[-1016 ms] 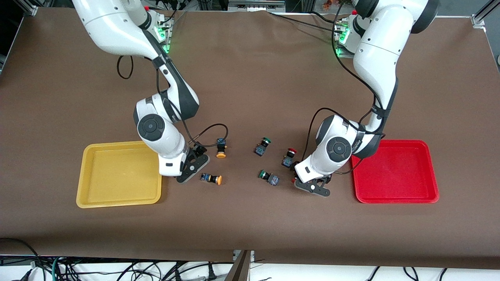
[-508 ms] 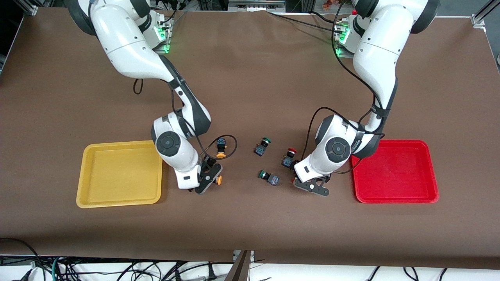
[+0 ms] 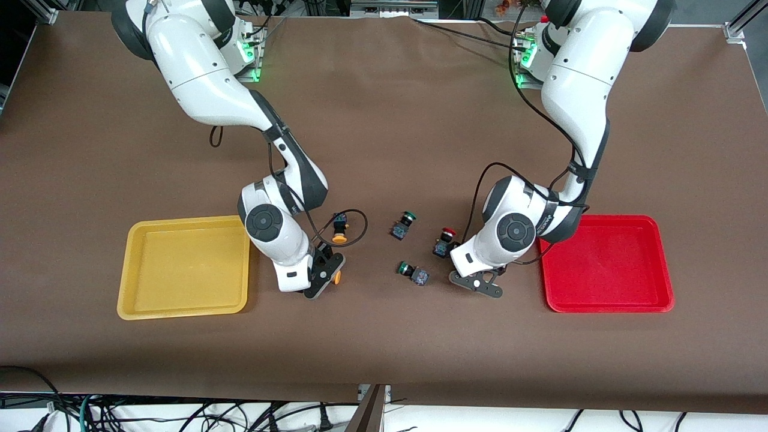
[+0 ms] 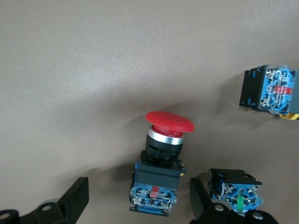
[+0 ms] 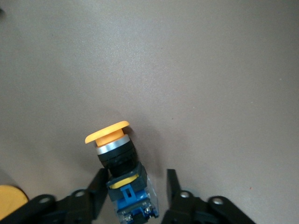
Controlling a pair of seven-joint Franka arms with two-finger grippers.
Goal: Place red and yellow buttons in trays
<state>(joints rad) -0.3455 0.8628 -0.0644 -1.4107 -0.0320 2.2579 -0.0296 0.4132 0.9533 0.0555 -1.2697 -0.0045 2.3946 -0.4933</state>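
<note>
My right gripper [image 3: 321, 277] is open and low over a yellow button lying on its side [image 3: 337, 277]. In the right wrist view that button [image 5: 117, 158] lies between the fingers [image 5: 175, 191] of the gripper [image 5: 135, 193], one finger close against its body. My left gripper [image 3: 477, 282] is open, its fingers [image 4: 74, 200] on either side of a red button [image 4: 161, 172] that the front view hides. A second red button [image 3: 444, 241] and a second yellow button [image 3: 340, 229] lie farther from the camera. The yellow tray [image 3: 183, 312] and red tray [image 3: 606, 309] hold nothing.
Two green-capped switches [image 3: 403, 225] [image 3: 414, 273] lie between the grippers. The second red button lies close beside my left gripper's finger in the left wrist view [image 4: 236, 196]. Another switch body [image 4: 270, 88] lies farther off in that view.
My right gripper has moved from beside the yellow tray toward the left arm's end and now straddles the nearer yellow button. My left gripper has shifted only slightly.
</note>
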